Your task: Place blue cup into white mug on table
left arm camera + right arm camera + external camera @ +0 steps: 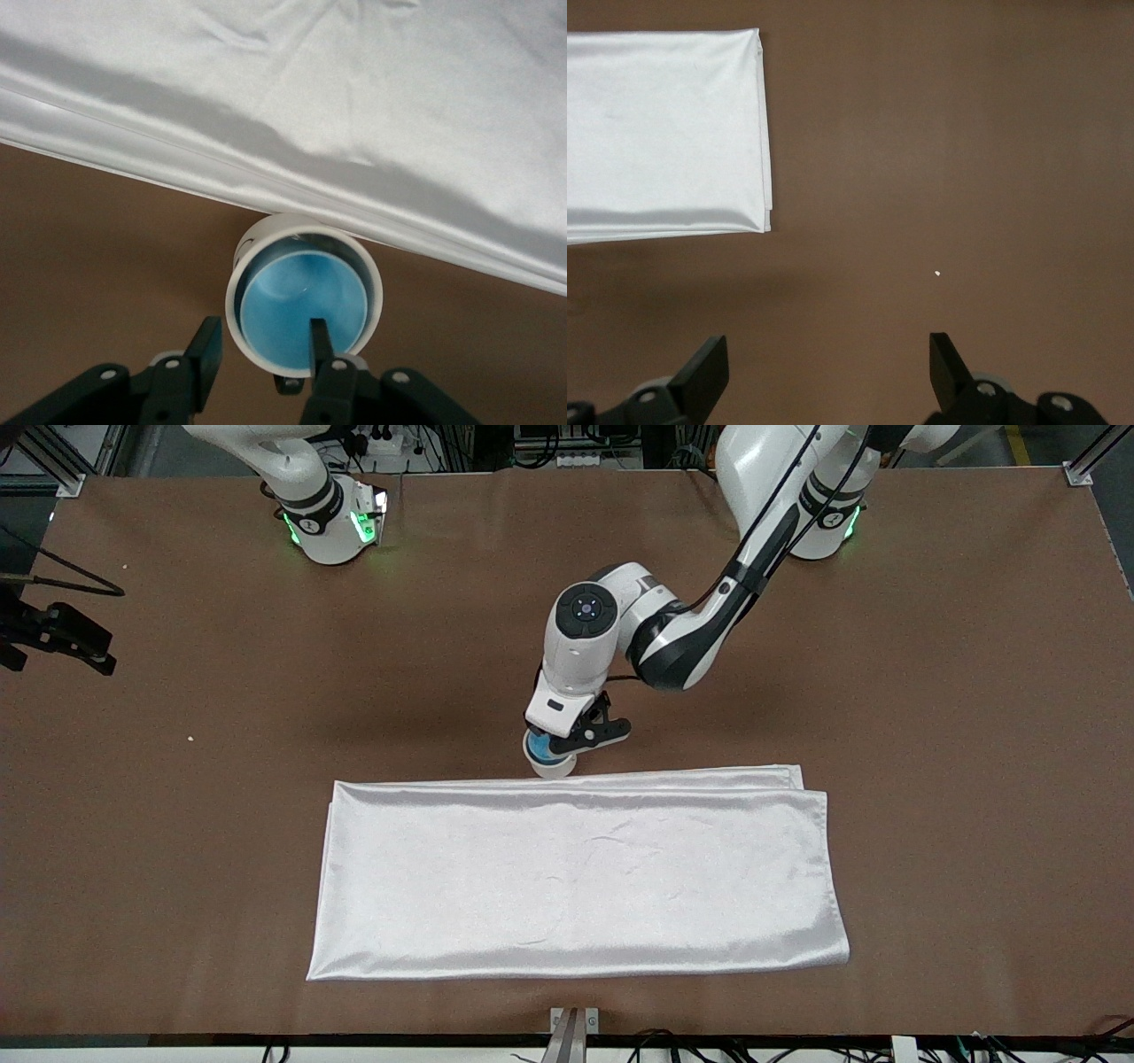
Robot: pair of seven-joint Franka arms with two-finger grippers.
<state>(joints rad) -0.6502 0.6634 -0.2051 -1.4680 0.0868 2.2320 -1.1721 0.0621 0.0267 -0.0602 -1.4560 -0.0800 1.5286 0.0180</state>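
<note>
The blue cup (297,305) sits inside the white mug (306,226), which stands upright on the brown table (930,691) against the edge of the white cloth that faces the robots. In the front view the mug (551,766) and a sliver of the cup (537,746) show under the left hand. My left gripper (261,350) is open just above the mug: one finger is outside the mug's wall, the other over the cup's inside. My right gripper (824,367) is open and empty, high over bare table, and waits; it shows at the left edge of the front view.
A large white satin cloth (576,877) lies folded flat on the half of the table nearer to the front camera; one end of it shows in the right wrist view (656,133). My black right gripper juts in at the right arm's end.
</note>
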